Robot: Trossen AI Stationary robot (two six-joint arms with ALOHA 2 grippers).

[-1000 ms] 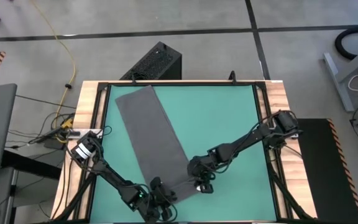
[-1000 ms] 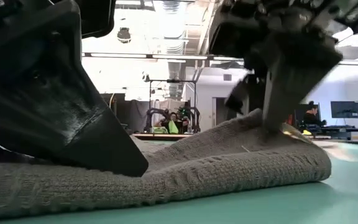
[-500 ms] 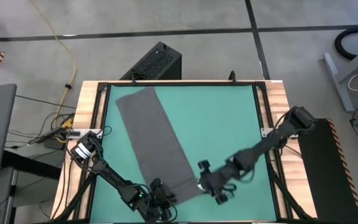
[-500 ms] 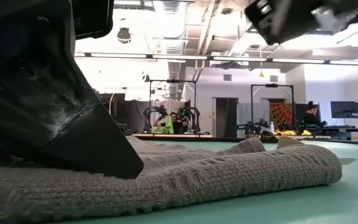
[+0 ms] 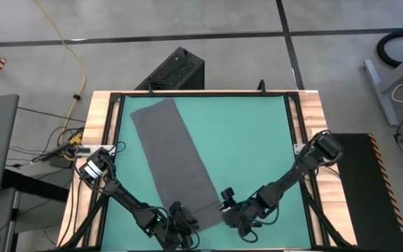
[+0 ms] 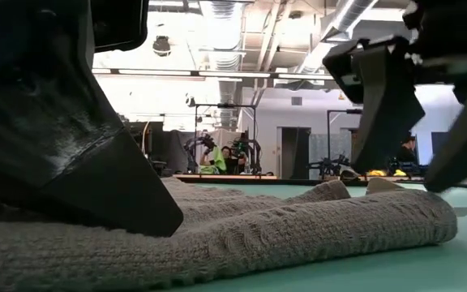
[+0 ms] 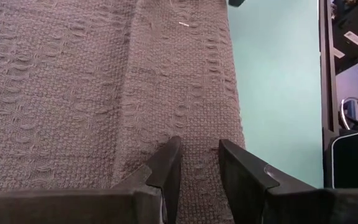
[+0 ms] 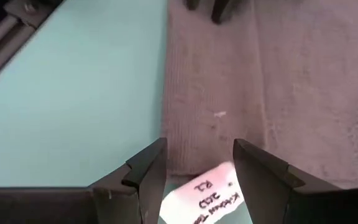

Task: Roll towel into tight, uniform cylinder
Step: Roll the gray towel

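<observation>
The towel [image 5: 175,162] lay flat on the green table [image 5: 257,140]. It was a long grey strip. It ran from the far left part of the table down to the near edge, slanting a little to the right. Its near end was folded over once into a thick, soft edge, and that showed well in the low view [image 6: 298,231].

The left gripper [image 5: 180,222] was at the near left corner of the towel. In the left wrist view its two fingers [image 7: 166,171] rested on the folded part of the cloth. There was a narrow gap between them, with towel under the gap. One could not tell if they pinched the cloth or only pressed on it. In the low view this gripper was the big dark shape [image 6: 79,162] sitting on the towel at the left.

The right gripper [image 5: 238,215] was at the near right corner of the towel. Its fingers [image 8: 145,171] were spread apart and held nothing. In the right wrist view the white tag [image 8: 209,194] of the towel lay between them, at the towel's edge, with black letters on it. In the low view this gripper [image 6: 416,122] hung just above the right end of the towel and did not touch it.

Far behind the table was a big room with bright lights.
</observation>
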